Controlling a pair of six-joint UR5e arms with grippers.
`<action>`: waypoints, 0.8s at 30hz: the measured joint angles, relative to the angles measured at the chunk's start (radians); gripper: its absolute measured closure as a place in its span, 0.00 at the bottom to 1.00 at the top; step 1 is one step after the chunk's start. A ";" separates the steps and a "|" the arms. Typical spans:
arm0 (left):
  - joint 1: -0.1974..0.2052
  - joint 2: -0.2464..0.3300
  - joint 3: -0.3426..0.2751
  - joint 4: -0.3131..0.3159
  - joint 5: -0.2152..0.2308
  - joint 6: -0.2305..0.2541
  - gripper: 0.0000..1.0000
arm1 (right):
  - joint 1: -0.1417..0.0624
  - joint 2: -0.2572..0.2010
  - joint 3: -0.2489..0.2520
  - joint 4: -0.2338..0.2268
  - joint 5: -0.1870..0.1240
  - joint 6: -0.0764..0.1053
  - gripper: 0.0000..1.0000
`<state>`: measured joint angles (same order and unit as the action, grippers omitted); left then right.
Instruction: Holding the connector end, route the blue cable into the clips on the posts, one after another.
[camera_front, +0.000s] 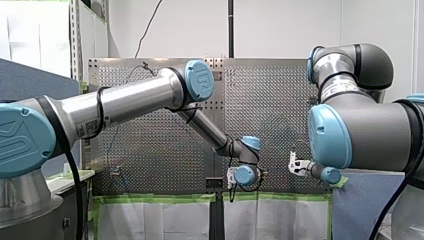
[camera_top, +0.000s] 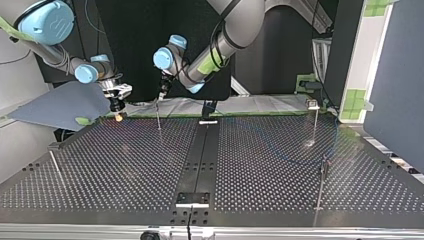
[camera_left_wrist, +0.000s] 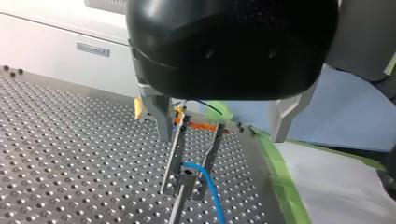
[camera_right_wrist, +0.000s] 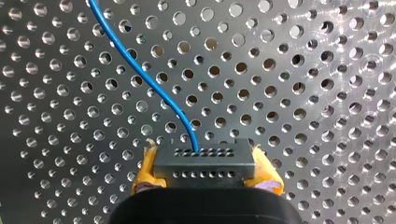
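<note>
By the far edge of the desk (camera_top: 280, 165) in the top view, the right tool (camera_right_wrist: 205, 179) clamps the connector (camera_right_wrist: 204, 158). The blue cable (camera_right_wrist: 140, 70) leads out ahead of it and lies across open holes. The left tool (camera_left_wrist: 184, 189) is parted, straddling a post (camera_left_wrist: 176, 207).

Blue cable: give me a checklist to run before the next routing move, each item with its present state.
1. Connector clamped in the right gripper: ok.
2. Cable leaves the connector in a smooth curve, no kink: ok.
3. Cable reaches the clip on the post under the left gripper: ok.
4. Cable fully seated in that clip: cannot tell.
5. Left gripper and right gripper apart in the top view: ok.
6. Cable in the clips of the other posts: cannot tell.
</note>
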<state>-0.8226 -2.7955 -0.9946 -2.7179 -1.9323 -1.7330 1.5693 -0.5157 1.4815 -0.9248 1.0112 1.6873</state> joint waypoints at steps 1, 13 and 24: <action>0.000 0.000 0.000 0.003 0.000 -0.001 0.00 | 0.000 0.000 0.000 0.000 0.000 0.000 1.00; 0.000 0.000 0.000 0.006 -0.003 -0.002 0.00 | -0.001 0.001 0.000 -0.002 0.000 0.000 1.00; 0.001 -0.001 0.000 0.003 -0.003 -0.011 0.00 | -0.001 0.002 0.000 0.000 0.000 0.000 1.00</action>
<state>-0.8219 -2.7961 -0.9946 -2.7147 -1.9354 -1.7437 1.5685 -0.5135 1.4814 -0.9253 1.0111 1.6877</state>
